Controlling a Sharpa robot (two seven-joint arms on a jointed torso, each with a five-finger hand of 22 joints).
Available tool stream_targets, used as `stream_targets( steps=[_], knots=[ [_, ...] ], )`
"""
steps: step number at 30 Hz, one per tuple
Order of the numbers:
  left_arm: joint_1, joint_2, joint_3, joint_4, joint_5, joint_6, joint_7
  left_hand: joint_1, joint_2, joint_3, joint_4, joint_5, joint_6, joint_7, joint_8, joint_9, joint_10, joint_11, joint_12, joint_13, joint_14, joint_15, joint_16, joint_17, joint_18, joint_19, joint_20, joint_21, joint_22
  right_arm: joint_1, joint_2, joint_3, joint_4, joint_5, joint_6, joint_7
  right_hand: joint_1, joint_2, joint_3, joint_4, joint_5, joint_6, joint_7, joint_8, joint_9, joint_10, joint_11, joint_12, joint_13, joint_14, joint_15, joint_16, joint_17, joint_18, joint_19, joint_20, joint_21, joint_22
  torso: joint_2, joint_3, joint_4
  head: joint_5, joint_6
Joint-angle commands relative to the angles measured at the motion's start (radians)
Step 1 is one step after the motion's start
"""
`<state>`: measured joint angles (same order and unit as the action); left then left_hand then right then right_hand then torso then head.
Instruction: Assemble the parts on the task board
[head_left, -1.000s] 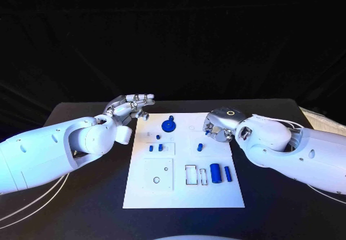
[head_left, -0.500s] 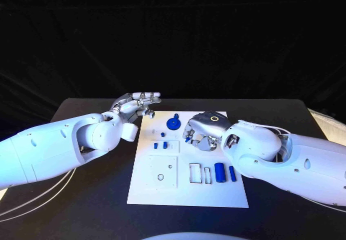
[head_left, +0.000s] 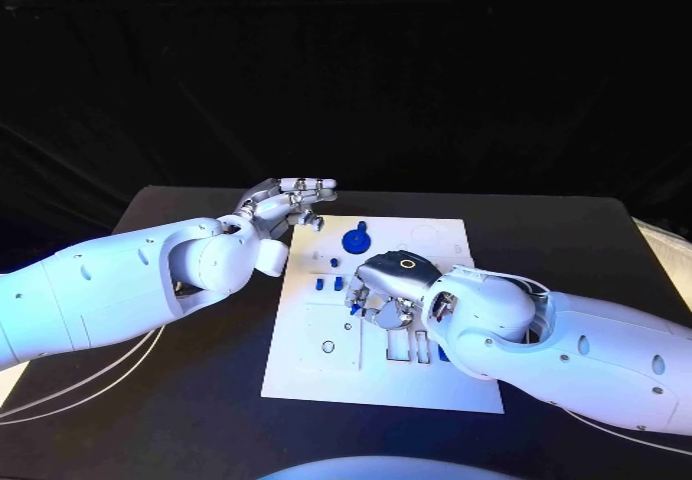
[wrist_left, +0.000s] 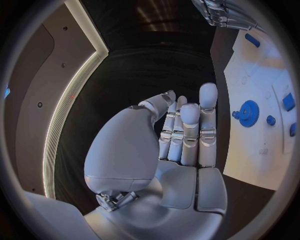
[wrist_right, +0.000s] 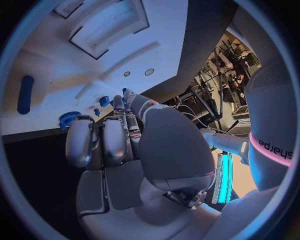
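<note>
The white task board lies in the middle of the black table. A blue gear sits near its far edge, with two short blue pegs standing side by side nearer me. My right hand hovers over the board's middle, just right of those pegs. It pinches a small blue peg at its fingertips; the right wrist view shows that peg beside the fingertips. My left hand is raised at the board's far left corner, its fingers stretched side by side and holding nothing.
A raised square plate with holes and narrow slots lie on the board's near half. My right forearm crosses the board's right side and covers parts there. Bare black table flanks the board.
My right hand has travelled leftward across the board from its right edge to beside the two pegs, carrying the small blue peg. The left hand has stayed at the far left corner.
</note>
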<state>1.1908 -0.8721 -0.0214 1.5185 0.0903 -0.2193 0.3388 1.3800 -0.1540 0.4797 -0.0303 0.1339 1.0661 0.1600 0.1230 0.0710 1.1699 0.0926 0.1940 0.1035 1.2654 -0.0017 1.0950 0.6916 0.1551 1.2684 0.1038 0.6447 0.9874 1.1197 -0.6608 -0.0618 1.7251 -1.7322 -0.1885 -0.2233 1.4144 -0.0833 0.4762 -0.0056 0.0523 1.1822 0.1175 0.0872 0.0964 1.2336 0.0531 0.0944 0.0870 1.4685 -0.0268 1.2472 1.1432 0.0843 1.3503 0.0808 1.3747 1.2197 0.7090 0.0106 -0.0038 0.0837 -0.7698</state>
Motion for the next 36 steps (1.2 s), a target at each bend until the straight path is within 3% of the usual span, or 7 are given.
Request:
stream_targets(
  steps=[1,15,36],
  knots=[
    [0.0,0.002,0.001,0.006,-0.018,0.018,0.003,0.005,0.008,-0.004,0.001,0.004,-0.002,0.007,0.005,-0.002,-0.007,-0.002,0.004,0.001,-0.003,0.007,-0.006,-0.001,0.014,-0.006,-0.001,-0.006,-0.001,-0.006,0.006,-0.001,-0.01,-0.002,0.02,0.028,0.002,0.01,0.005,0.002,0.003,0.001,0.008,-0.003,0.002,0.002,0.008,-0.004,0.0,0.035,0.007,0.004,-0.001,-0.006,0.001,0.005,0.003,0.0,0.0,0.0009,-0.0005,0.002,-0.004],
    [0.0,0.003,0.001,0.013,-0.02,0.021,0.0,0.005,0.009,-0.005,0.001,0.004,-0.003,0.008,0.005,-0.002,-0.008,-0.001,0.004,0.001,-0.003,0.007,-0.006,-0.001,0.014,-0.006,-0.001,-0.006,0.0,-0.025,0.035,-0.006,-0.048,-0.011,0.062,0.029,0.001,0.01,0.005,0.0,0.003,0.0,0.009,-0.005,0.002,0.001,0.009,-0.006,-0.001,0.035,0.008,0.004,-0.002,-0.006,0.0,0.006,0.003,-0.001,0.0,0.0015,-0.0022,0.011,-0.015],
    [0.0,0.003,0.001,0.017,-0.02,0.027,-0.005,0.004,0.01,-0.007,0.0,0.004,-0.004,0.008,0.005,-0.002,-0.01,-0.001,0.006,0.001,-0.005,0.008,-0.007,-0.005,0.014,-0.007,-0.001,-0.009,-0.002,-0.034,0.064,-0.01,-0.076,-0.018,0.092,0.017,0.0,0.01,0.005,0.0,0.003,-0.001,0.009,-0.005,0.002,0.001,0.01,-0.006,-0.002,0.035,0.009,0.004,-0.001,-0.005,0.0,0.006,0.003,-0.002,0.0,0.0009,-0.0011,0.013,-0.022]
  ],
)
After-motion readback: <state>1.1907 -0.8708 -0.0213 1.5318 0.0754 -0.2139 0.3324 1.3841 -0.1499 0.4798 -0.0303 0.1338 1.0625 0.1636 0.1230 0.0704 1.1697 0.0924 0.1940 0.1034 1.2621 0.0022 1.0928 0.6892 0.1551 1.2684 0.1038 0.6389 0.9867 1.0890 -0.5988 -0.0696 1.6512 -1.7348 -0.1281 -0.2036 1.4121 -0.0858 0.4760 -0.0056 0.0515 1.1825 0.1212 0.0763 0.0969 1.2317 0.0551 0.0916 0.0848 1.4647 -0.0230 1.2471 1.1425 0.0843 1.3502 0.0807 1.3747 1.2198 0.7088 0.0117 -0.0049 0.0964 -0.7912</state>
